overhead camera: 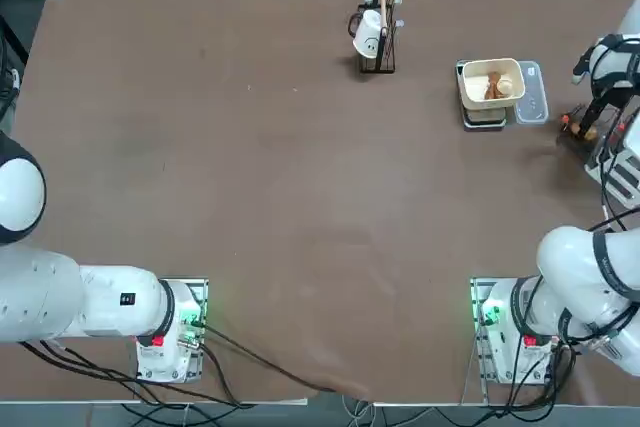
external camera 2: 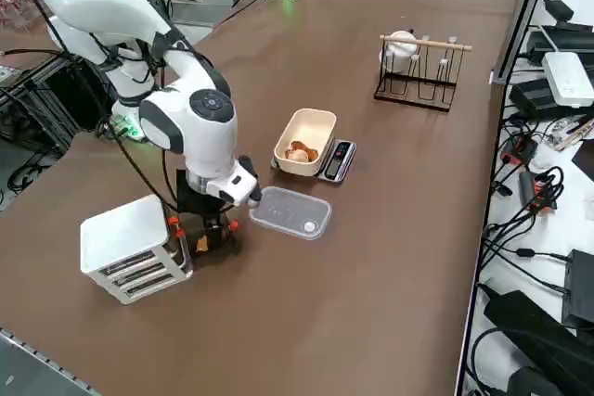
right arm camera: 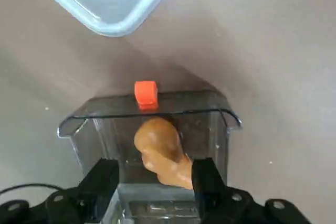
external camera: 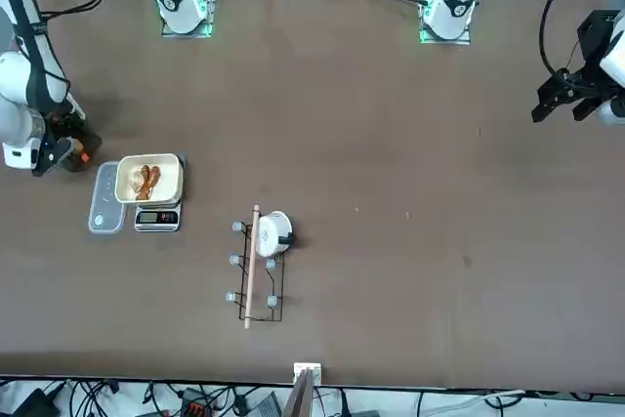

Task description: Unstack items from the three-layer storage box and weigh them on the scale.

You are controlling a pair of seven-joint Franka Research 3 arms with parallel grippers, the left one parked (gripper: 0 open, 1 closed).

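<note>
Your right hand (right arm camera: 155, 179) hangs spread wide over a drawer pulled out of the box (external camera 2: 130, 246), straddling a tan lump (right arm camera: 160, 150), ready to pinch; beyond the box, the scale's bowl (external camera 2: 306, 140) already holds lumps

The right arm is reaching out low over the table's right edge, wrist bending downward, its end effector (right arm camera: 155, 179) pointing down with both fingers (right arm camera: 206, 182) standing wide apart.
</note>
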